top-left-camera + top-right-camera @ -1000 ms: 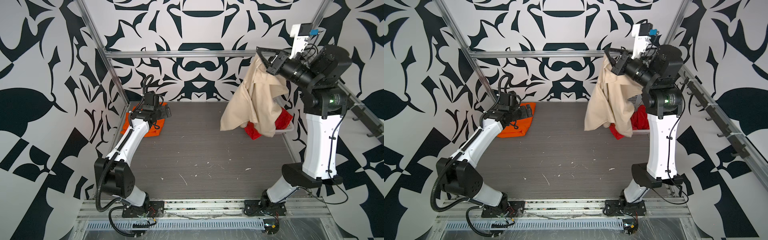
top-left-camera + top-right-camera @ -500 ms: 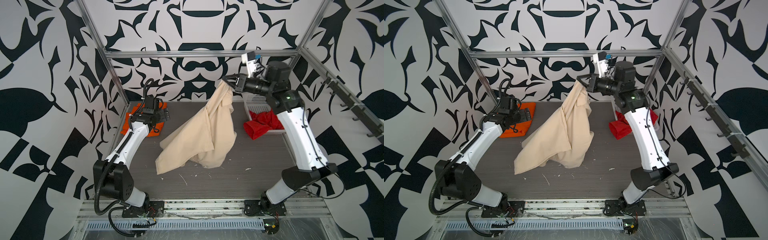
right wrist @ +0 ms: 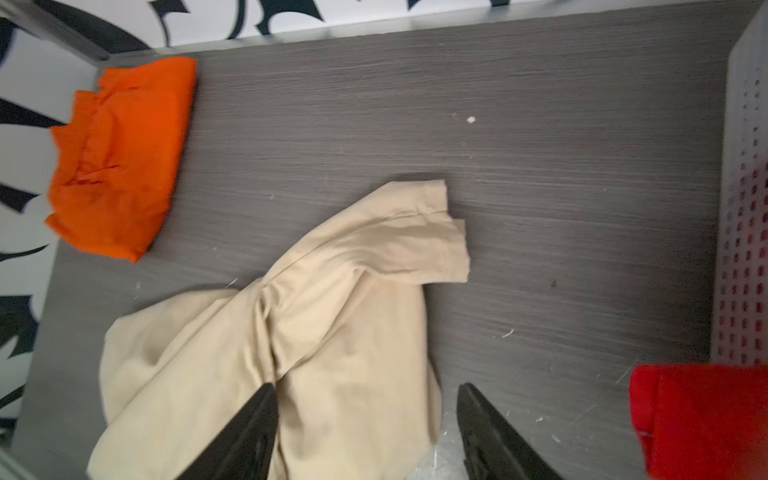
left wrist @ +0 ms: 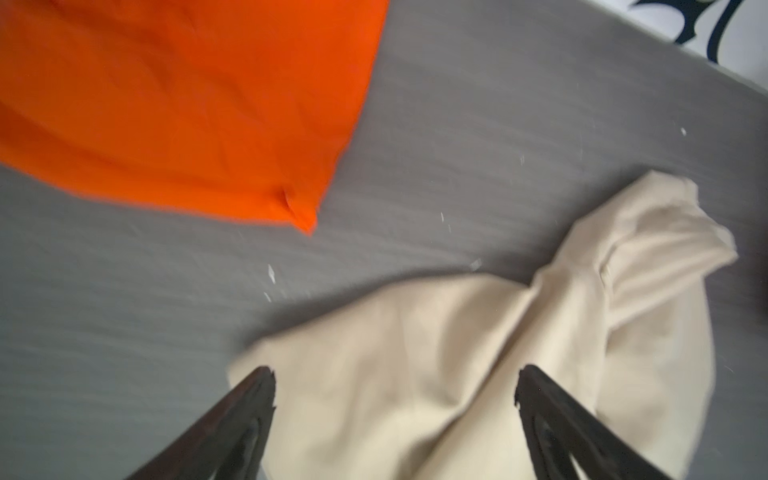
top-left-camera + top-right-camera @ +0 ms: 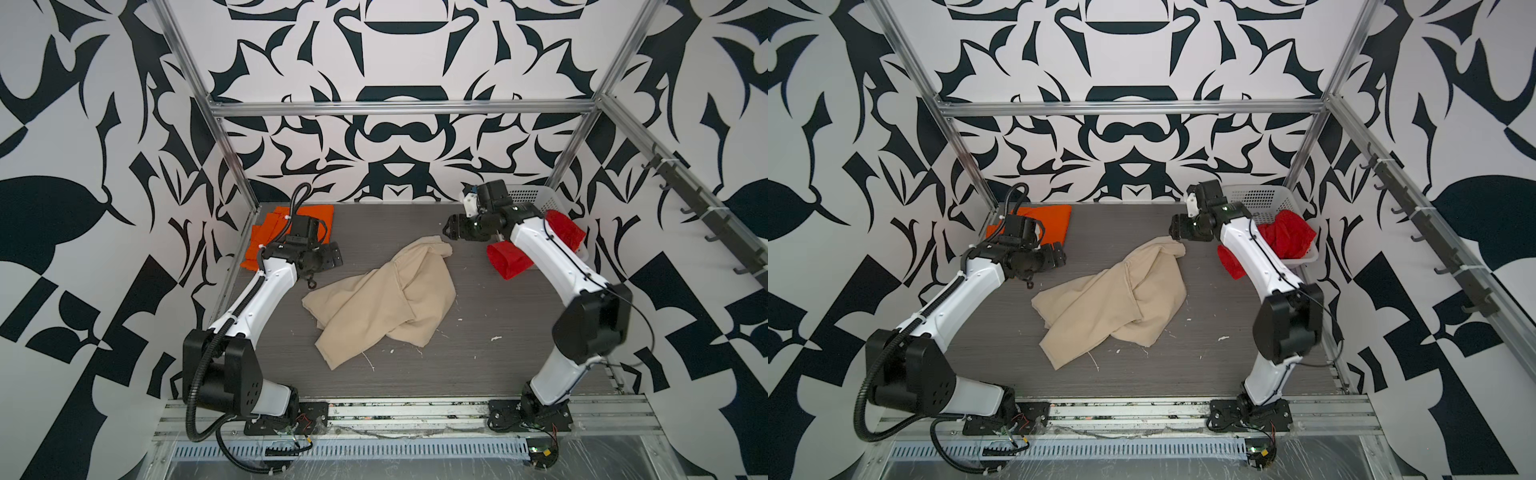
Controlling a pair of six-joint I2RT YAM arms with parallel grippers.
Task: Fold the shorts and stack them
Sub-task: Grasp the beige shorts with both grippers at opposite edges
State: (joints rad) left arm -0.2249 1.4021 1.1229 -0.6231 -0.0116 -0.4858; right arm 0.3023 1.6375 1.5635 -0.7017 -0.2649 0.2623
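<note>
Altogether three pairs: orange shorts (image 5: 320, 212), beige shorts (image 5: 382, 307), red shorts (image 5: 509, 259); my left end effector (image 4: 395, 374) and right end effector (image 3: 366, 386) stand apart.

Beige shorts (image 5: 382, 299) — soft matt cloth — on the matt, wood-grained table (image 5: 498, 365).

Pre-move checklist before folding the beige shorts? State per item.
1. Beige shorts lying on the table, unheld: ok.
2. Beige shorts flat: not ok, crumpled with overlapping folds.
3. Right hand open and empty: ok.
4. Left hand open and empty: ok.
5. Orange shorts folded, apart from the beige pair: ok.
6. Red shorts apart from the beige pair, hanging over the basket rim: ok.
</note>
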